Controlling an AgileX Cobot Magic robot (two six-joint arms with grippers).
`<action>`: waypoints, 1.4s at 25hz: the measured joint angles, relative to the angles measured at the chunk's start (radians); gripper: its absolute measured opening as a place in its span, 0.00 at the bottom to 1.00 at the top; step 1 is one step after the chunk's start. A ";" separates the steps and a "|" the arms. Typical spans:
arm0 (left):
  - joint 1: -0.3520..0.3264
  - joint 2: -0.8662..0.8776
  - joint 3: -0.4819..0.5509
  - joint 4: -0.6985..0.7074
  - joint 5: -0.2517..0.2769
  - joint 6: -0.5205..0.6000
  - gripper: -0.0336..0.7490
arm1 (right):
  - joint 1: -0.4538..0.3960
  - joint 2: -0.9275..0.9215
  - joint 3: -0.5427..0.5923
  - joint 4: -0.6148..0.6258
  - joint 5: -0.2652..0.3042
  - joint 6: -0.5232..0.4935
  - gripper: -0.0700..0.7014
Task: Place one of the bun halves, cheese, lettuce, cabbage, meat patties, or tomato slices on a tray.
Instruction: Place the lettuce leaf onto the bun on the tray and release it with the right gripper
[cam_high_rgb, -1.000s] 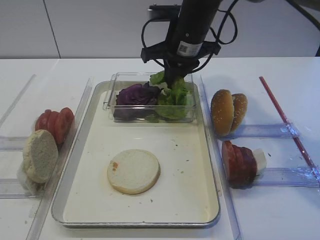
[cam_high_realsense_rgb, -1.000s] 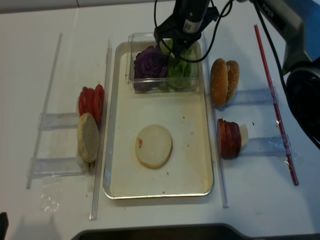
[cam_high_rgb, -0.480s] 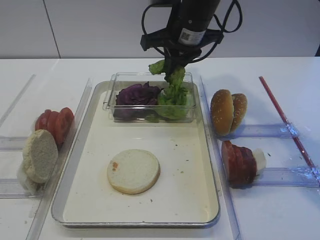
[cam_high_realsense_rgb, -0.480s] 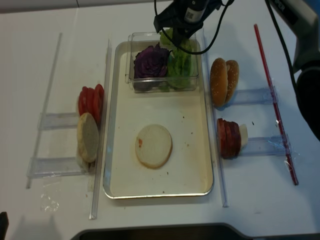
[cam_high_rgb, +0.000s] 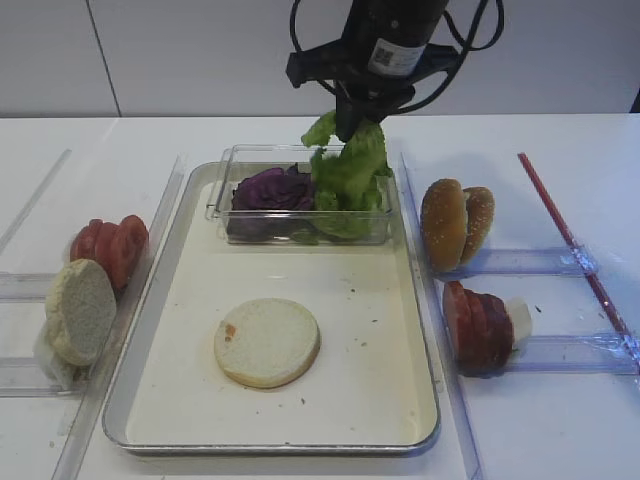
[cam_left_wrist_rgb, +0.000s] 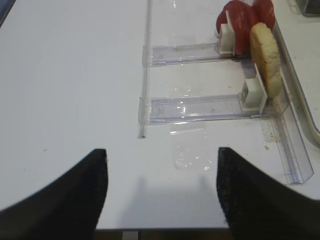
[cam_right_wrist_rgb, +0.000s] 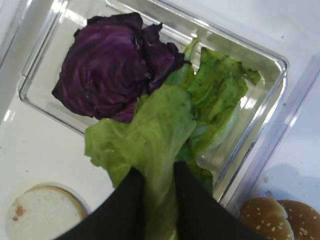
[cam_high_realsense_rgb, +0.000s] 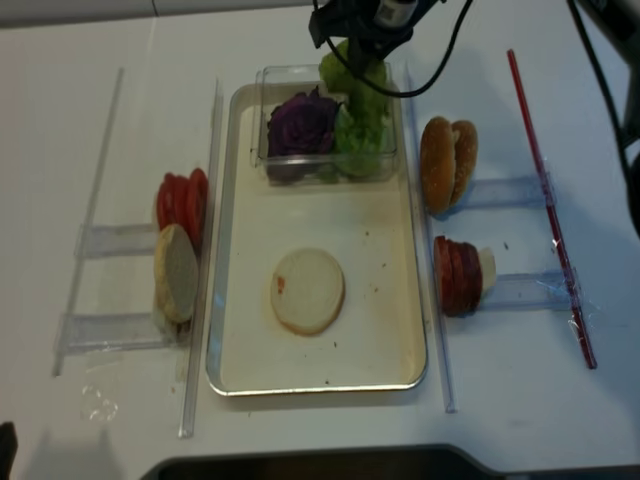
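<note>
In the exterior high view, your right claw (cam_high_rgb: 352, 118) is clamped on a lettuce leaf (cam_high_rgb: 350, 165), which hangs above the clear plastic box (cam_high_rgb: 232, 215) at the far end of the tray (cam_high_rgb: 190, 400). The purple cabbage (cam_high_rgb: 268, 188) lies inside that box, and a pale bun half (cam_high_rgb: 267, 342) lies on the tray nearer you.

In the right wrist view, your fingers (cam_right_wrist_rgb: 127, 200) pinch the leaf's rib.

In the left wrist view, your left claw (cam_left_wrist_rgb: 161, 190) stands apart, over bare counter (cam_left_wrist_rgb: 70, 90).

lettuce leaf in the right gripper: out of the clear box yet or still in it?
Partly out. The right gripper is shut on the lettuce leaf, raised above the clear box, but the leaf's lower end hangs inside, among the other green leaves.
</note>
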 joint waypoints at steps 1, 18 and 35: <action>0.000 0.000 0.000 0.000 0.000 0.000 0.64 | 0.000 -0.006 0.017 -0.002 0.002 -0.007 0.33; 0.000 0.000 0.000 0.000 0.000 0.000 0.64 | 0.000 -0.081 0.088 0.073 0.004 -0.022 0.33; 0.000 0.000 0.000 0.000 0.000 0.000 0.64 | 0.147 -0.191 0.336 0.121 -0.001 -0.076 0.33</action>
